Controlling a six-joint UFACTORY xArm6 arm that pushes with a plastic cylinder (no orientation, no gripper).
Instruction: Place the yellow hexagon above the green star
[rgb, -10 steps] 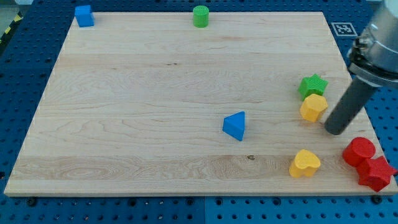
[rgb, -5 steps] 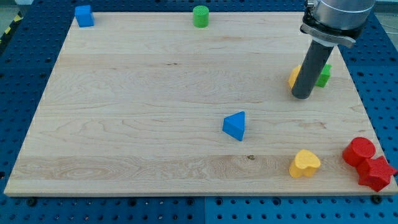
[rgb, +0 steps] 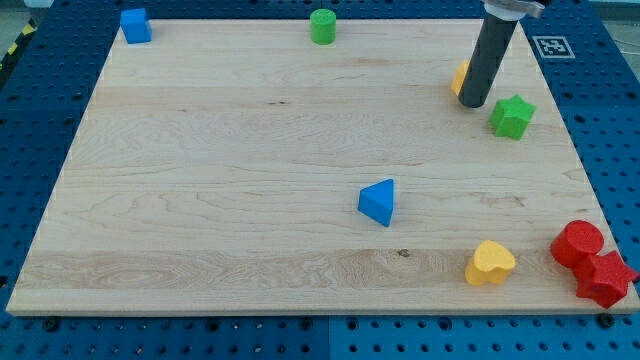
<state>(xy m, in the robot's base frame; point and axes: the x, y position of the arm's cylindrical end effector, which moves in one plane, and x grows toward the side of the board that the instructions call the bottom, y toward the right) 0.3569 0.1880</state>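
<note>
The small yellow hexagon block (rgb: 460, 77) sits near the top right of the pale wooden worktop (rgb: 250, 180), mostly hidden behind the dark rod, so only a sliver of its left side shows and its shape cannot really be confirmed from this view. The end effector is that straight dark rod with nothing to open or close; it grips nothing, and my tip (rgb: 474, 103) rests on the board directly against the yellow hexagon's lower right side. The small green star block (rgb: 512, 116) lies just to the view's right of my tip and a little lower, near the yellow hexagon but apart from it. Judging by this layout, the task looks largely done: the yellow hexagon already stands higher in the view than the green star. What seems to be left is alignment, since it sits up and to the left rather than squarely above; a short nudge toward the view's right would likely finish it. Elsewhere lie a blue triangular block (rgb: 378, 202) mid-board, a yellow heart-shaped block (rgb: 489, 262), two red blocks (rgb: 590, 262) at the bottom right, a green cylinder (rgb: 322, 26) and a blue cube (rgb: 135, 25) along the top edge.
</note>
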